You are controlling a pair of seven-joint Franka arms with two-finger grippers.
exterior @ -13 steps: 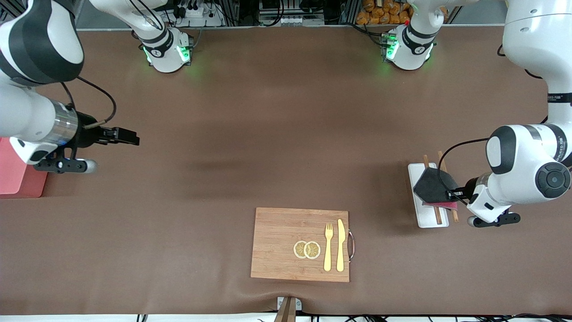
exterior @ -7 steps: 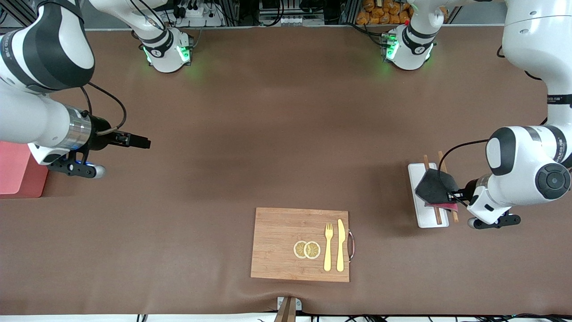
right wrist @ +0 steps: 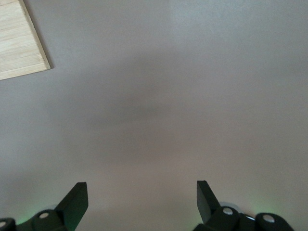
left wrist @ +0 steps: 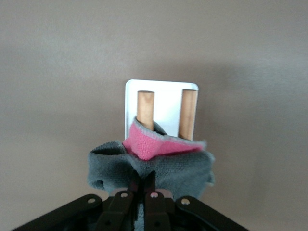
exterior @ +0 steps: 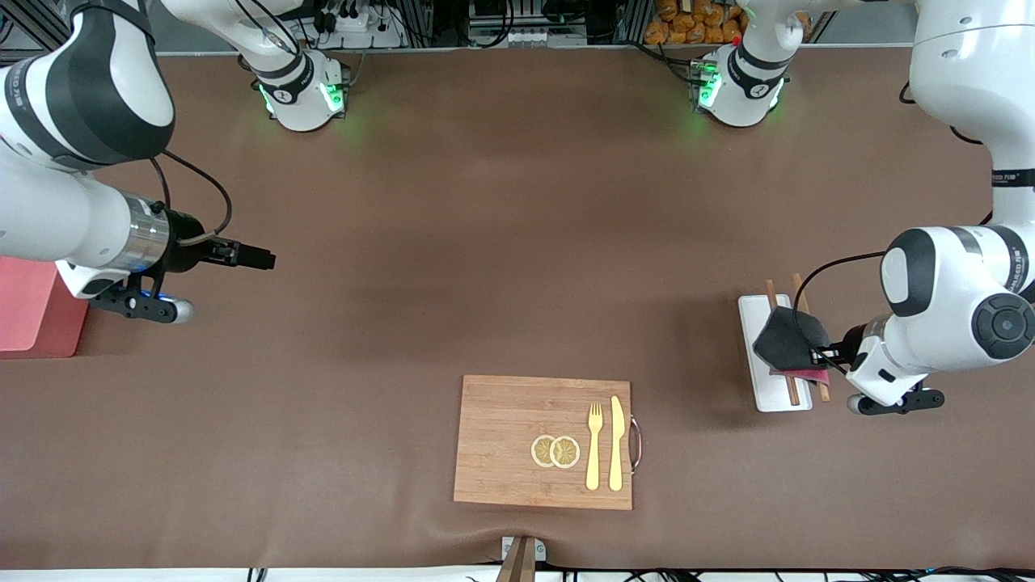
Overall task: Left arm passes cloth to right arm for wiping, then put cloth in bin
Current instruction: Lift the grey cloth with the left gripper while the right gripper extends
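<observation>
— Checking the left gripper (exterior: pixel 818 353) first. Clamping anything?

— Pinching the cloth (exterior: pixel 786 339), fingers (left wrist: pixel 150 185) closed tight on a gathered fold of the charcoal fabric. Hanging bunched just over the white tray (exterior: pixel 758 380), with the dark red edge (exterior: pixel 800 373) draping toward the tray's camera-edge end.

— And in the left wrist view?

— Showing the pink-red lining (left wrist: pixel 159 144) folded up above the grey bulk (left wrist: pixel 183 171), with two wooden sticks (left wrist: pixel 145 109) lying side by side on the tray (left wrist: pixel 166 96) past it.

— Locating the tray on the tabletop?

— Sitting near the table edge at the left arm's end, roughly midway between the base edge and the camera edge.

— Moving on to the right gripper (exterior: pixel 263 259). Gripping, or released?

— Released — fingers (right wrist: pixel 77 202) spread wide apart with bare brown table (right wrist: pixel 159 106) between them, holding nothing. Hovering over open table near the right arm's end, pointing toward the middle.

— Finding the bin?

— Sitting at the very edge of the table at the right arm's end, a pink box (exterior: pixel 32 311) partly hidden under the right arm's wrist. Well apart from the cloth.

— Noting anything else?

— Lying close to the camera edge, near its middle: a wooden board (exterior: pixel 517 440) carrying two lemon slices (exterior: pixel 555 451), a yellow fork (exterior: pixel 594 446) and a yellow knife (exterior: pixel 616 443). Corner of that board (right wrist: pixel 21 43) also showing in the right wrist view.
</observation>
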